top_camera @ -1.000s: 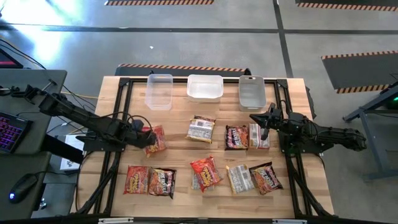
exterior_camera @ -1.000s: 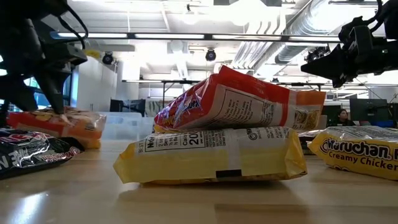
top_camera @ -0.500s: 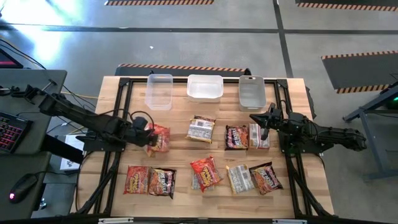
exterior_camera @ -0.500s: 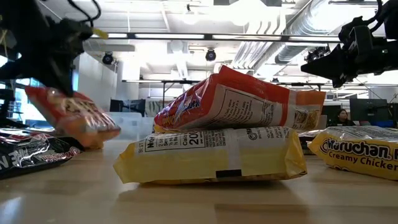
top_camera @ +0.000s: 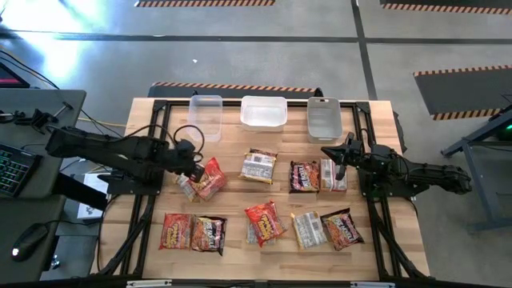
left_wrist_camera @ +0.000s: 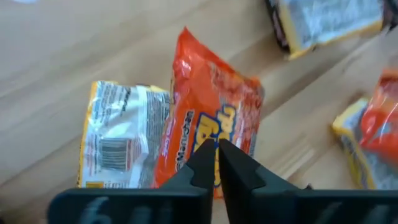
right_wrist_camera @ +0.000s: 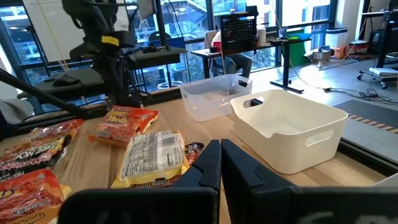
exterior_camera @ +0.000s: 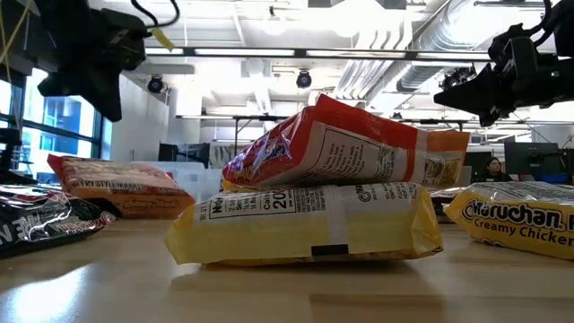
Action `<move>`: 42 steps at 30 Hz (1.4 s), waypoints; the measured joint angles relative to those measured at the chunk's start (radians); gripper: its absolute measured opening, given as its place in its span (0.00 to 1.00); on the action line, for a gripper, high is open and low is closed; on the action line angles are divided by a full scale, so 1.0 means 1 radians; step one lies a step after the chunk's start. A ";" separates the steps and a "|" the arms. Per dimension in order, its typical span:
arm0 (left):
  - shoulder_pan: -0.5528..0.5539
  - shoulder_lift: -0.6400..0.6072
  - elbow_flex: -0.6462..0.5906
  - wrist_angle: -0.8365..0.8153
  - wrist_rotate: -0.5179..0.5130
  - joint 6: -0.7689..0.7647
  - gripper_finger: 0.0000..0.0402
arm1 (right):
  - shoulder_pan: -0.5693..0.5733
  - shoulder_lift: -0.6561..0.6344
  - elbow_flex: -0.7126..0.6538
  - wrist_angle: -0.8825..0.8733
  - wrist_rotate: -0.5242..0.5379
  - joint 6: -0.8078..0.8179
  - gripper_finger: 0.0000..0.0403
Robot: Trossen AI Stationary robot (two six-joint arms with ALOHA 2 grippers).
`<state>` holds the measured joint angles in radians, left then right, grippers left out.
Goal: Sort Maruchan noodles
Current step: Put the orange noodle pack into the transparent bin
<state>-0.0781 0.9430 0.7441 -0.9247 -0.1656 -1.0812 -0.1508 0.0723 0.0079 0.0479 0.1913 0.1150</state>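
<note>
The desk is the biggest thing here: pale wood, with three tubs in a row along its far edge and the Maruchan noodles scattered over the rest, roughly a dozen packets in red-orange, dark maroon and yellow-tan.

My left gripper hangs above the red-orange packet, on the left part of the desk just in front of the leftmost tub; its fingers are pressed together and hold nothing. That packet lies partly over a yellow-tan packet, the two touching. My right gripper, also pressed together and empty, waits over the packets near the right-hand tub.

These packets look light, crinkly and slick (the brick inside probably snaps easily). I would pinch a short sealed edge or across the narrow middle, gently, so the film does not slide out.
</note>
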 joint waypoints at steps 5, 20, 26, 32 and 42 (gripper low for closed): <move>0.101 0.045 0.000 0.002 0.081 0.121 0.20 | 0.000 0.000 0.000 0.000 0.000 0.000 0.00; 0.377 0.195 0.000 0.074 0.365 0.459 0.57 | 0.000 0.000 0.000 0.000 0.000 0.000 0.00; 0.400 0.246 0.000 0.073 0.377 0.519 0.57 | 0.000 0.000 0.000 0.000 0.000 0.000 0.00; 0.413 0.290 0.000 0.074 0.428 0.537 0.57 | 0.000 0.000 0.000 0.000 0.000 0.000 0.00; 0.413 0.352 0.000 0.076 0.438 0.570 0.57 | 0.000 0.000 0.000 0.000 0.000 0.000 0.00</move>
<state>0.3347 1.2954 0.7441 -0.8486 0.2720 -0.5109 -0.1506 0.0727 0.0079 0.0483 0.1913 0.1150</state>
